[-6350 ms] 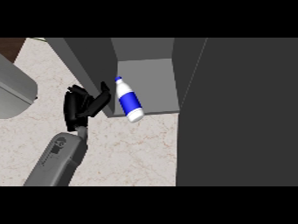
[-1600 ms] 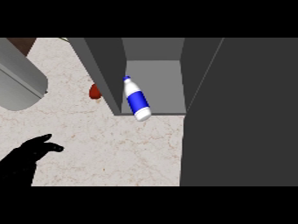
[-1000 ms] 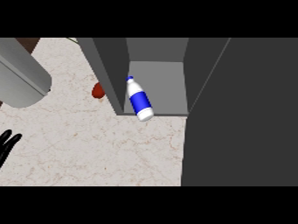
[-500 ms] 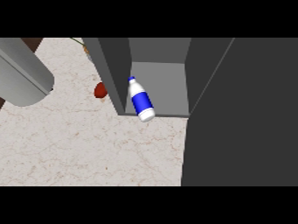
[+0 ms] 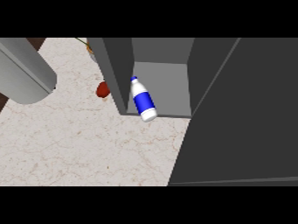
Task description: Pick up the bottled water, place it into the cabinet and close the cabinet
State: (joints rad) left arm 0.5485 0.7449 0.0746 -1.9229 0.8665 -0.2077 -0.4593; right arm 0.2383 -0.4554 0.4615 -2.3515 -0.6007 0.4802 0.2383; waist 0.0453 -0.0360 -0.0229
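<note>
Bottled water (image 5: 141,99) stands in the open cabinet (image 5: 164,83), its base at the front edge, seemingly tilted. Neither robot hand shows. A red object (image 5: 102,89) lies on the surface (image 5: 80,144).

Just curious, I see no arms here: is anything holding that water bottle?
Nothing holds it. The blue-labelled white water bottle stands in the dark grey cabinet; no hand shows.

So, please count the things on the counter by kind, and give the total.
Water bottle, white with a blue label: 1
Cabinet, dark grey, door open: 1
Grey cylinder at the left: 1
Small red object beside the cabinet, kind unclear: 1
Orange thing with a green stem, partly hidden by the cabinet: 1
Total: 5
No robot hand is in view.
</note>
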